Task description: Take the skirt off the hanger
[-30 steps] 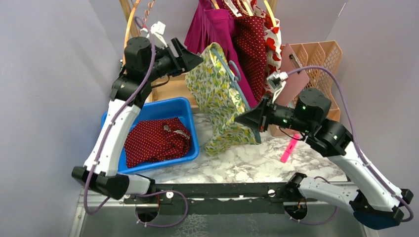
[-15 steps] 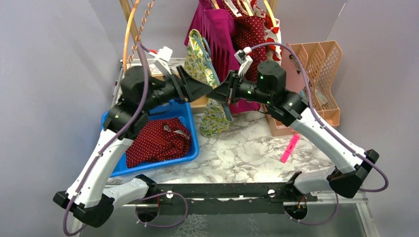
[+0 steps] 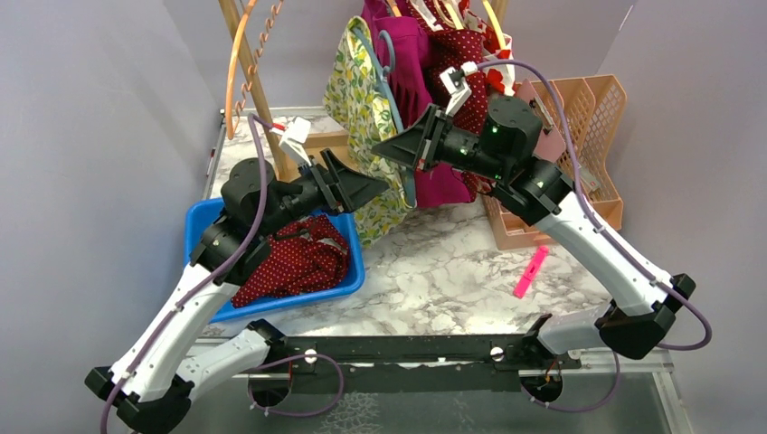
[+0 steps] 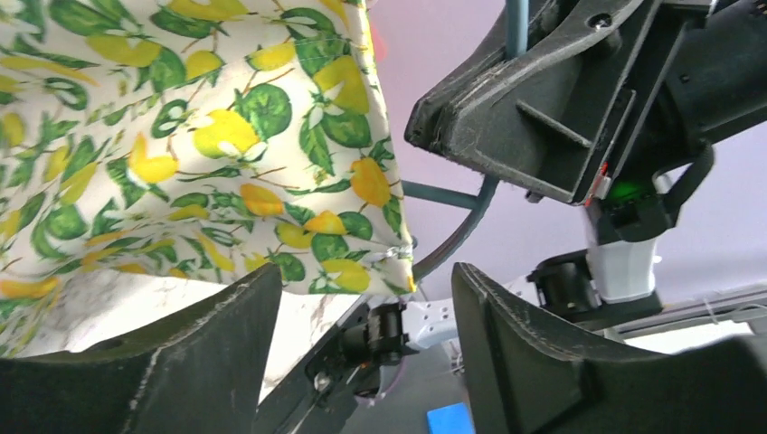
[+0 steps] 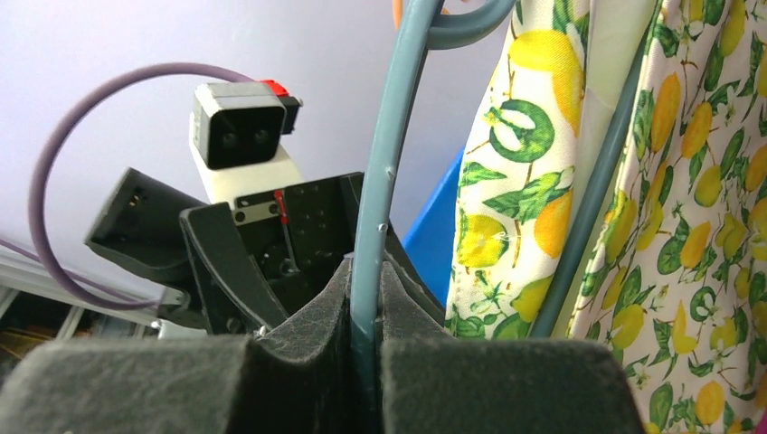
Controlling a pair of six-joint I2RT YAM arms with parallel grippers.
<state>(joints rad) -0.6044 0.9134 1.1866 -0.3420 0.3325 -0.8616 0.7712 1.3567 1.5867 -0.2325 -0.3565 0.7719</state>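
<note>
Over the table [image 3: 434, 271], in the top view, the lemon-print skirt [image 3: 360, 99] is hanging on a grey-blue hanger [image 3: 389, 56] at 12 o'clock, beside other clothes [image 3: 434, 54] on a wooden rack [image 3: 258, 86]. The right gripper [image 3: 384, 146] is reaching in from 3 o'clock, its tip meeting the hanger wire at the skirt's right edge. The left gripper [image 3: 373, 188] is pointing toward 3 o'clock just below it, near the skirt's lower part; its jaws are hard to read from this angle. A blue bin [image 3: 203, 221] is sitting at 8 o'clock with a red dotted cloth [image 3: 289, 258] lying in it, an orange tray [image 3: 588, 117] is standing at 2 o'clock, and a pink marker [image 3: 529, 271] is lying at 4 o'clock. In the left wrist view, the left gripper's jaws are standing wide apart, gripping nothing. The skirt [image 4: 181, 136] is filling 10 to 12 o'clock, its hem corner hanging just beyond the gap. The hanger [image 4: 461, 226] is curving out from under that corner, and at 1 o'clock its wire is running into the right gripper's tip. In the right wrist view, the right gripper's fingers [image 5: 298, 334] are pressing together on the hanger [image 5: 384, 181], whose wire is rising from 6 to 12 o'clock. The skirt [image 5: 696, 226] is hanging at 3 o'clock, another stretch of wire crossing it. The left gripper is facing in at 8 o'clock, the bin [image 5: 434, 235] showing beside it.
</note>
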